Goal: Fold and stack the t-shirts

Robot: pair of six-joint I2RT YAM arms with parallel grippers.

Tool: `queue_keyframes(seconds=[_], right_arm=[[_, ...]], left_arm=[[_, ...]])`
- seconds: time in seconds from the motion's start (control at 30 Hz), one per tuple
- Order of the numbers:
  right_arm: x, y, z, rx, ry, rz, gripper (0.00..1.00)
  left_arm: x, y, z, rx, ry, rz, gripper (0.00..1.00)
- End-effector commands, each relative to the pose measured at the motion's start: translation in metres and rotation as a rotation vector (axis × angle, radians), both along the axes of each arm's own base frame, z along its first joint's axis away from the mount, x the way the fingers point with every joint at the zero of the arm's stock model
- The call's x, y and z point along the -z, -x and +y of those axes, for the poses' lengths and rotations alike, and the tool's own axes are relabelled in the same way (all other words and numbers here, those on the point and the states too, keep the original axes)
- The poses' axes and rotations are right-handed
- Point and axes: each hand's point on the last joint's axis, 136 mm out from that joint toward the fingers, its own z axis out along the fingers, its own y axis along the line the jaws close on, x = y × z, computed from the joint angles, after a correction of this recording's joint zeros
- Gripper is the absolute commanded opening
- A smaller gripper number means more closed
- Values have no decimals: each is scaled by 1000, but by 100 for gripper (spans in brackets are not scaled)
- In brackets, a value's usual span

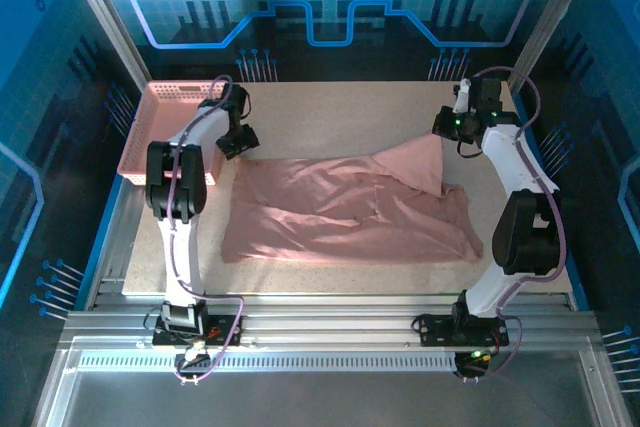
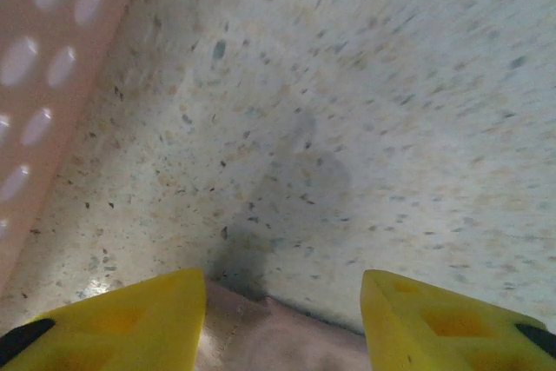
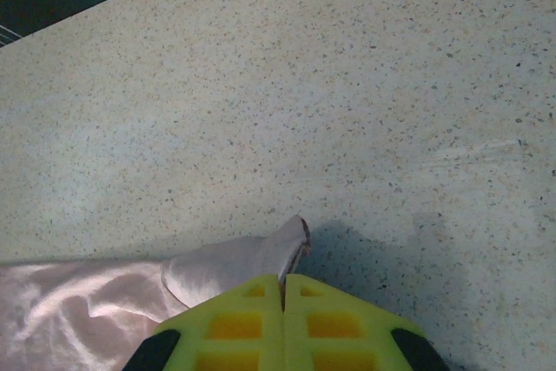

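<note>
Fabric first: the soft dusty-pink thin-cloth t-shirt (image 1: pixel 350 212) lies spread and rumpled across the middle of the speckled beige tabletop (image 1: pixel 330 107). Only its far right corner leaves the surface, rising in a tent to the right gripper (image 1: pixel 447 127). In my right wrist view the yellow fingers (image 3: pixel 234 323) are pressed fully together with a tab of pink hem pinched between them. I judge that corner is held up so it can be carried over for a fold. The right arm stands bent high at the elbow, its wrist reaching inward over the far side of the table.

The left gripper (image 1: pixel 238 140) hovers at the shirt's far left corner, just beside the rigid pink plastic lattice basket (image 1: pixel 150 137). Its yellow fingers (image 2: pixel 130 323) stand well apart with nothing clamped. A fold of pink cloth lies below the gap, and I cannot tell whether it touches them. The left arm stretches forward from its base, wrist tipped down over that corner, placed, I think, to match the right side's hold.
</note>
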Motion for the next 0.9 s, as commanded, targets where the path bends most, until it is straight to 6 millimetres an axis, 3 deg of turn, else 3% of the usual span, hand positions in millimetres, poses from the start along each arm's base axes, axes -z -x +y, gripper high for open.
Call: queue_keyframes(seconds=[0.0,0.17,0.4,0.53,0.63,0.87], right_arm=[[-6,5,4,-24,27,-1,0],[-4,8,3,-24,36,8,0],[-2,3,0,-7,38,24,0],[-5,-2,0,1,31,22,0],[-4,-5,-1,6,30,24,0],[-16,-14,-1,23,15,-13,0]], left_arm=[[11,14,9,-40,-16,87,50],[20,18,11,-48,-16,108,48],[23,20,10,-45,2,117,26],[12,20,13,-40,6,90,17],[5,19,12,-37,37,68,1],[-45,5,6,-34,84,-97,0]])
